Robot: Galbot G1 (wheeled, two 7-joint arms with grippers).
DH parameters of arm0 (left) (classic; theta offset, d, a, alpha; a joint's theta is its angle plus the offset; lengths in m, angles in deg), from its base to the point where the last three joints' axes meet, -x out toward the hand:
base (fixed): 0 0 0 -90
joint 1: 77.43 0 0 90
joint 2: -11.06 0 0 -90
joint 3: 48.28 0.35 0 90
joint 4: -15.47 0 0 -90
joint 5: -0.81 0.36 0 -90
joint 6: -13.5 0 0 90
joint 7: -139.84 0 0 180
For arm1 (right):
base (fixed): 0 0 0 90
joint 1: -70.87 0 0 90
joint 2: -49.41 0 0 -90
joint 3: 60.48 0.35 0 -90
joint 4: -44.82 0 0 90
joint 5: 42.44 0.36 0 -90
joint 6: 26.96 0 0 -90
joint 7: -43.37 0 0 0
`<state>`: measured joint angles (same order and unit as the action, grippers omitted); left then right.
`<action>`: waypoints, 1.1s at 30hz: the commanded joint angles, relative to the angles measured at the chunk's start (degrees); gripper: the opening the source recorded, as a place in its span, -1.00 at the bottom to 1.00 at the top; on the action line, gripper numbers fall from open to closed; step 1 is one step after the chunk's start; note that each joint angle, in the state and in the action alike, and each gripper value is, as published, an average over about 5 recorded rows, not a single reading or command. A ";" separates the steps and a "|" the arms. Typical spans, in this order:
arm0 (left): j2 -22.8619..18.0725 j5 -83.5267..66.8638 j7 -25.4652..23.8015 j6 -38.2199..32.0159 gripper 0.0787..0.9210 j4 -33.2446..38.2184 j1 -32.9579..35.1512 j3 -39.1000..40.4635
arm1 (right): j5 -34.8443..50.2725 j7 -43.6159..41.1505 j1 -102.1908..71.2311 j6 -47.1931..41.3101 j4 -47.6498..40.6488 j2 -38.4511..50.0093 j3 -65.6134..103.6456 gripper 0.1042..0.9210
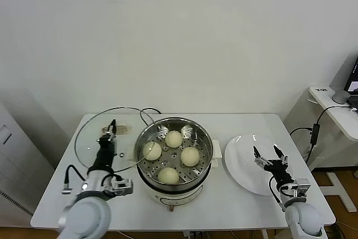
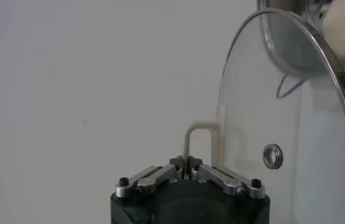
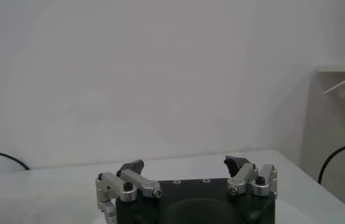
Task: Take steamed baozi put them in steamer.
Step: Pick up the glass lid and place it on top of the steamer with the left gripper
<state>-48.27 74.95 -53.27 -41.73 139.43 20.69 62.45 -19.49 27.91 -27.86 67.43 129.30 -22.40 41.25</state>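
A white rectangular table (image 1: 235, 124) held the round stainless-steel steamer (image 1: 174, 156), four cream-white steamed baozi (image 1: 173, 138) on its tray. The round glass lid (image 1: 106, 132) hung tilted in the air, pinched by the left gripper (image 1: 112, 125). The right gripper (image 1: 268, 153) hovered spread above the flat white plate (image 1: 240, 163).

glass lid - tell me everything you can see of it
The glass lid is a large, round, clear pane with a thin metal rim, a small metal vent ring and a cream loop handle. It is tilted up in the air above the table's left side. The left gripper is shut on that handle; nothing else holds it.
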 commanded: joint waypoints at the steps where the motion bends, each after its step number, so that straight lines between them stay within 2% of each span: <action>1: -5.94 6.91 -2.18 5.56 -0.95 -1.61 -5.32 12.35 | 0.08 0.01 0.22 0.03 -0.47 0.17 -0.01 0.76; 14: -9.91 9.78 -3.44 6.36 -0.95 -3.92 -8.00 17.24 | 0.17 -0.29 -0.02 0.42 -1.24 -0.12 0.40 0.76; 33: -12.07 9.74 -1.84 3.66 -0.95 -9.02 -11.62 22.04 | 0.36 -0.49 -0.38 0.55 -1.57 -0.32 1.07 0.76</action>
<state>-59.24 84.26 -55.37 -37.64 132.48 10.63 81.91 -19.16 27.42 -28.21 67.98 127.85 -22.69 42.22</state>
